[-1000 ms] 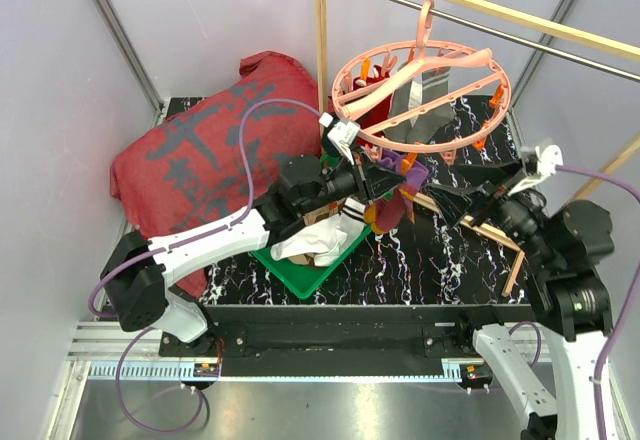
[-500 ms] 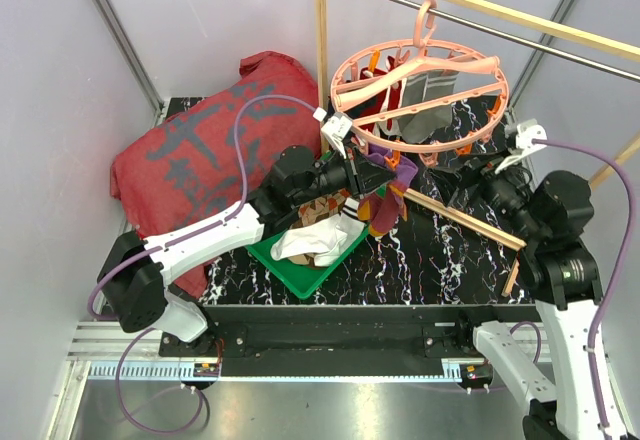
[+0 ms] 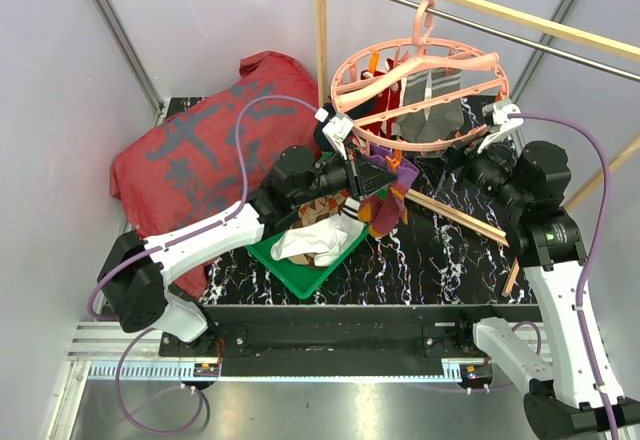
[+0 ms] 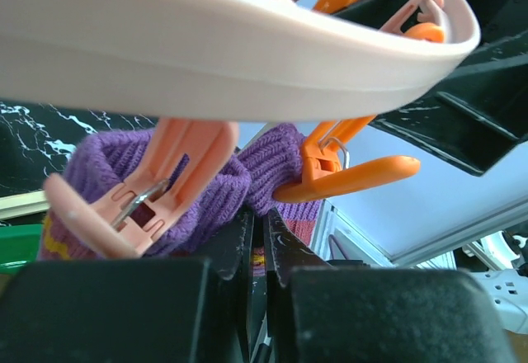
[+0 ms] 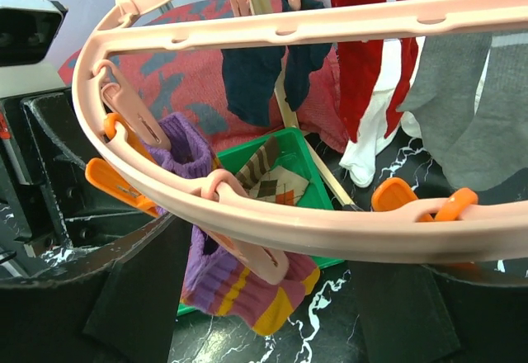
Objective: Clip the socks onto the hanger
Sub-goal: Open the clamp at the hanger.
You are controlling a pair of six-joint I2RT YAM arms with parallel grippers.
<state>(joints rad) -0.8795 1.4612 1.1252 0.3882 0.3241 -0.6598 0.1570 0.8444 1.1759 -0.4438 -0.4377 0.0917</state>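
The salmon-pink hanger (image 3: 420,88) hangs by its hook from the metal rail, with grey, red and navy socks clipped on. My left gripper (image 3: 372,182) is shut on the cuff of a purple-orange striped sock (image 3: 385,205) just under the ring's left rim. In the left wrist view the left gripper (image 4: 260,227) pinches the purple cuff (image 4: 264,153) between a pink clip (image 4: 144,194) and an orange clip (image 4: 355,173). My right gripper (image 3: 470,155) is wide open at the ring's right rim. In the right wrist view the right gripper (image 5: 272,252) has the rim (image 5: 346,231) crossing between its jaws.
A green tray (image 3: 300,272) holds white, brown-striped and argyle socks (image 5: 276,183). A big red cloth (image 3: 200,150) lies at the back left. A wooden-and-metal rail frame (image 3: 320,50) stands behind. A wooden bar (image 3: 470,222) crosses the black marbled table.
My right arm has come down a little and moved back to the ring's right rim. My left gripper drew slightly left with the purple sock, then held still. The hanger has swung a little.
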